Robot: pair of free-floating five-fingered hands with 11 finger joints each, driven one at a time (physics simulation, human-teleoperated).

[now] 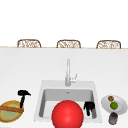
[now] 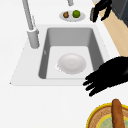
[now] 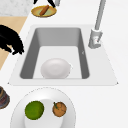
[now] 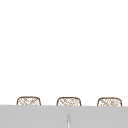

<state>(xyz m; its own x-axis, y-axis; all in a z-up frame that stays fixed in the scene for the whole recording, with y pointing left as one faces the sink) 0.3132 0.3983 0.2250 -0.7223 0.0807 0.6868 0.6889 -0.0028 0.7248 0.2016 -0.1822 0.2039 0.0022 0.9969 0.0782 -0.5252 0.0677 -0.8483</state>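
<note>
At the far left of the front view a yellow-rimmed plate (image 1: 10, 113) lies on the white counter (image 1: 22, 70) with a long brown loaf (image 1: 11, 109) across it. The left hand (image 1: 23, 94) hovers just past the plate's rim at about one o'clock, fingers loosely spread and relaxed, holding nothing; in the left side view it hangs over the counter's front edge with its fingertips (image 2: 90, 86) pointing toward the sink (image 2: 30, 72), the loaf at about five o'clock below it. To the right comes the sink basin, where a white bowl (image 2: 72, 63) rests on the floor over the drain, at about ten o'clock from the left hand in that view. In the front view a large red ball (image 1: 67, 114) hides the basin's near part. The faucet (image 1: 68, 72) stands at twelve o'clock behind the basin. Right of the ball, the right hand (image 1: 89, 107) hangs at the sink's right front corner, fingers drooping downward and relaxed, grasping nothing. Farther right a white plate (image 1: 122, 107) carries a green lime (image 1: 114, 105) and a small brown fruit (image 1: 110, 98) at about eleven o'clock from it. A dark jar (image 1: 113, 118) stands just beside the white plate at six o'clock.
</note>
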